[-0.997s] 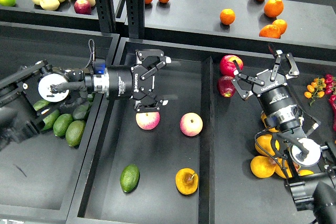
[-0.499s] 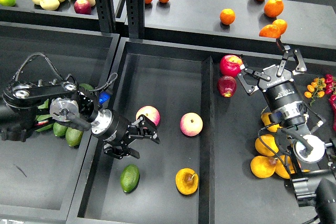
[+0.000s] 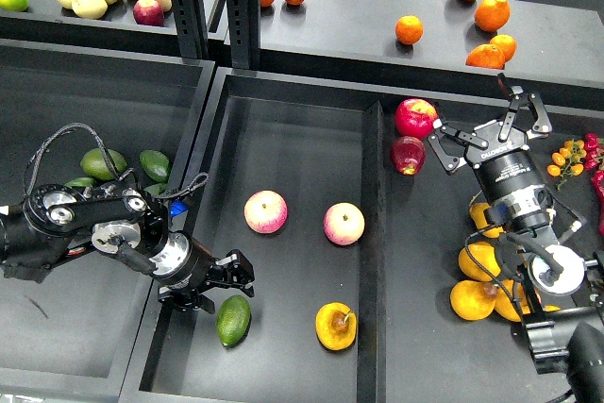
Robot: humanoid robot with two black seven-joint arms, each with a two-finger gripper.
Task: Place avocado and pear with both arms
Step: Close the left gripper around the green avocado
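- The left gripper (image 3: 219,282) is sitting low in the middle tray (image 3: 283,129), right by the avocado (image 3: 233,320), which is lying in the near left part of that tray. Its fingers are spread apart with nothing between them, though they're small and dark from up here.
- The pear (image 3: 336,326) is lying near the front of the same tray, to the right of the avocado, stem pointing right. Nothing's touching it.
- The right gripper (image 3: 489,129) is hanging wide open and empty over the right tray (image 3: 425,346), close to two red apples (image 3: 412,134) and well apart from the pear.
- Looks like the left arm is going for the avocado. It's glossy and egg-shaped, so clamping across the narrow middle should beat pinching the ends.
- Two pink-yellow apples (image 3: 304,217) are sitting farther back, so there's room to come straight down.
- The right arm is needing a long reach left for the pear without clipping the tray wall.
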